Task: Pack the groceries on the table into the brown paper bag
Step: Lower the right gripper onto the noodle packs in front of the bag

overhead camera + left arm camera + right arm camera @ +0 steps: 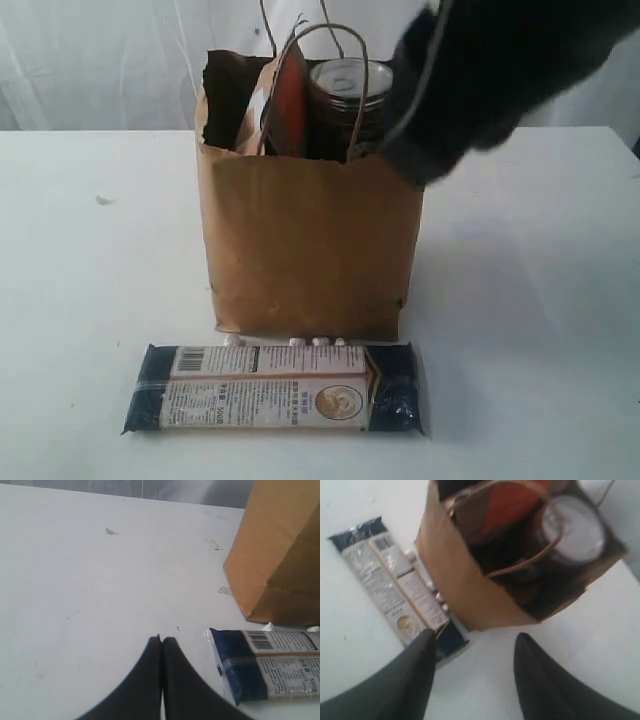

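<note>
Our left hand [161, 641] is squeezed together over the table [75, 580], and our right hand [475, 639] is apart and holds nothing, up near the brown paper bag [305, 250]. The long dark-blue packet [275, 388] lies flat on the table just beside the bag.

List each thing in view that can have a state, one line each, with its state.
Tall brown kraft paper bag: upright, top open.
Dark can with silver lid: upright in the bag.
Brown pouch with orange strip: in the bag, top poking out.
Long dark-blue packet: flat on the table, outside the bag.
Left gripper: shut, empty.
Right gripper: open, empty.
</note>
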`<action>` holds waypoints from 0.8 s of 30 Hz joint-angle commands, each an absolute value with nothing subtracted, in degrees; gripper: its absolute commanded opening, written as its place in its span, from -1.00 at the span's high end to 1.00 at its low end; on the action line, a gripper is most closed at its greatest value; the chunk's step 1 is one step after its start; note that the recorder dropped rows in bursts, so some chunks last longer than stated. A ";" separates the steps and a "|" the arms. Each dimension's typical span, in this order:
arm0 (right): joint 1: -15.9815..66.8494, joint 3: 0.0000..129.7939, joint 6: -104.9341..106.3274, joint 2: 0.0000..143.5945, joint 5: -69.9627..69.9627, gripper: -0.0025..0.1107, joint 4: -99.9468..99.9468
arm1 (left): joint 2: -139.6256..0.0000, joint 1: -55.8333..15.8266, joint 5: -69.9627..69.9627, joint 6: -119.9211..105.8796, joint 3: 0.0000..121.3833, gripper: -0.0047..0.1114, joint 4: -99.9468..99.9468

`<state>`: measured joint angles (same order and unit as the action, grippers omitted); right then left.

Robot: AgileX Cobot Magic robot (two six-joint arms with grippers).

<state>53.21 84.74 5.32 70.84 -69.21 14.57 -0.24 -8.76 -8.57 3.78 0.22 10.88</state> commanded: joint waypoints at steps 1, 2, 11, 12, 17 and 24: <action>52.84 73.16 5.77 68.68 -67.16 0.14 11.55 | 0.00 -8.71 -8.51 4.00 0.00 0.92 11.21; 52.84 69.28 5.77 68.10 -65.28 0.14 8.46 | 0.00 -8.71 -8.51 4.00 0.00 0.92 11.21; 52.95 53.64 15.87 67.16 -57.87 -0.14 -0.87 | 0.00 -8.71 -8.51 4.00 0.00 0.92 11.21; 52.95 53.35 16.82 67.58 -57.87 -0.17 -0.87 | 0.00 -8.71 -8.51 4.00 0.00 0.92 11.21; 52.95 53.24 22.93 73.02 -54.46 -0.22 -0.60 | 0.00 -8.71 -8.51 4.00 0.00 0.92 11.21; 52.95 53.24 27.45 82.29 -49.54 -0.22 2.63 | 0.00 -8.71 -8.51 4.00 0.00 0.92 11.21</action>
